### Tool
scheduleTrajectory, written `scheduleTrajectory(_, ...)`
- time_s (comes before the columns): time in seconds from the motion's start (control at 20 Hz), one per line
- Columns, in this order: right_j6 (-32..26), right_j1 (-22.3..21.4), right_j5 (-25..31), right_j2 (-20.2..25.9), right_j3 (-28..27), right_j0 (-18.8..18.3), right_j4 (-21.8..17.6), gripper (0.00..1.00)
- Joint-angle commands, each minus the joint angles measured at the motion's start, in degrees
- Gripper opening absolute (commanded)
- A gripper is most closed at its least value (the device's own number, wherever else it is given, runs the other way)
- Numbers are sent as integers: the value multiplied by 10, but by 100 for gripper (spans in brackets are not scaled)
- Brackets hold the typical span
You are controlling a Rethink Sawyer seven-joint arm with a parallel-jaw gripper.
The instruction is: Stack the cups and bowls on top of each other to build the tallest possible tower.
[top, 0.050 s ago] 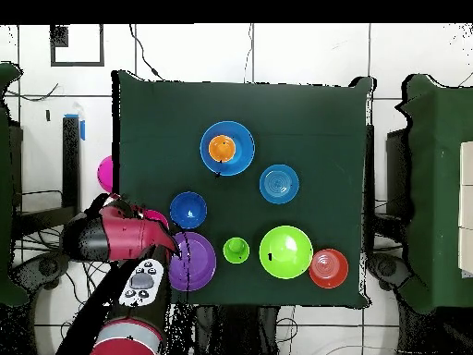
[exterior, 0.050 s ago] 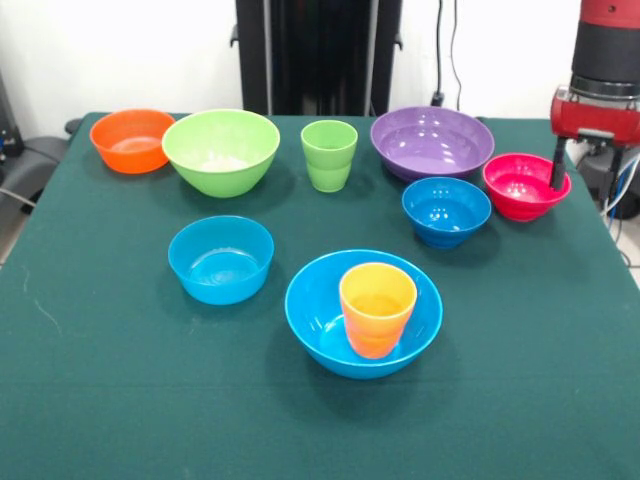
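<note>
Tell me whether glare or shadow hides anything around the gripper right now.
Front view: the glossy pink-red plastic bowl shows only soft highlights, and one dark gripper finger reads clearly against it. Overhead view: the red and black arm covers most of that bowl.
</note>
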Motion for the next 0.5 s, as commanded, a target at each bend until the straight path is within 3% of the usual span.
scheduleTrajectory(0.05, 78, 11, 46, 47, 20, -3, 6, 100)
scheduleTrajectory(0.5, 86, 50, 23, 24, -3, 17, 11, 100)
